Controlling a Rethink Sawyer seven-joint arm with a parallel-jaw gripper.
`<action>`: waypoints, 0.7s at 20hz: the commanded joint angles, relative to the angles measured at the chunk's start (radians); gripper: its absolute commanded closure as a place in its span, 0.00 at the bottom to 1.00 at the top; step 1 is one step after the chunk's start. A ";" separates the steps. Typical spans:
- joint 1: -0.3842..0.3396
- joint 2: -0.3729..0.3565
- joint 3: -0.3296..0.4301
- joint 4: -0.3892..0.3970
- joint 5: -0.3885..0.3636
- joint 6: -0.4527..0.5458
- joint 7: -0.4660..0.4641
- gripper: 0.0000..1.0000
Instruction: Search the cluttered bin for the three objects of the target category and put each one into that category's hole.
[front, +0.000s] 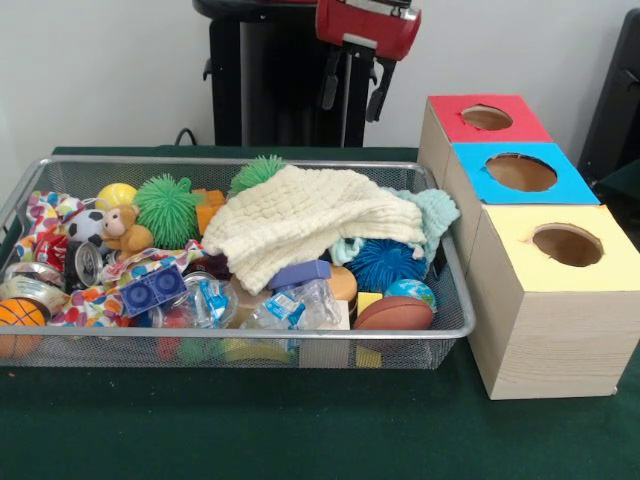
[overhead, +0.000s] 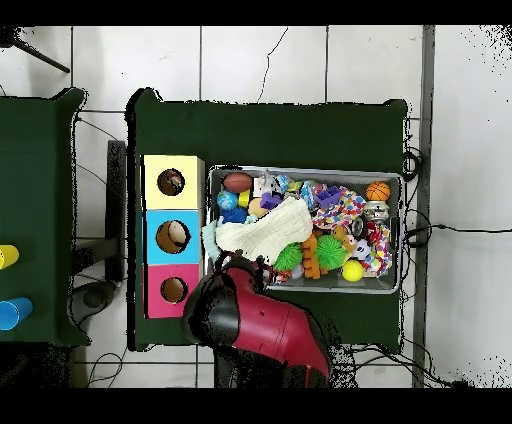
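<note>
The silver wire-mesh bin (front: 250, 336) stands at the left, full of toys; it also shows in the overhead view (overhead: 300, 169). Polka-dot cloth shows at its left end (front: 45, 212) and among the toys near the front (front: 120, 272), and in the overhead view (overhead: 345, 208); I cannot tell a third piece apart. A cream waffle cloth (front: 300, 225) covers the bin's middle. The yellow-topped box's hole (front: 567, 245) is nearest the camera on the right, and shows in the overhead view (overhead: 171, 182). My gripper (front: 355, 88) hangs open and empty above the bin, inside its far rim.
The blue-topped box (front: 520, 172) and the red-topped box (front: 487, 118) stand in a row behind the yellow one. A mint knitted cloth (front: 435, 210), green spiky balls (front: 165, 208), a blue spiky ball (front: 385, 262) and a small football (front: 393, 313) lie in the bin.
</note>
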 joint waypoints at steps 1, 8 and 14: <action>0.011 0.025 0.052 0.031 0.054 0.002 0.234 0.00; 0.070 0.012 -0.093 -0.058 -0.001 0.063 0.185 0.00; 0.004 0.091 -0.171 -0.159 -0.078 -0.049 0.086 0.00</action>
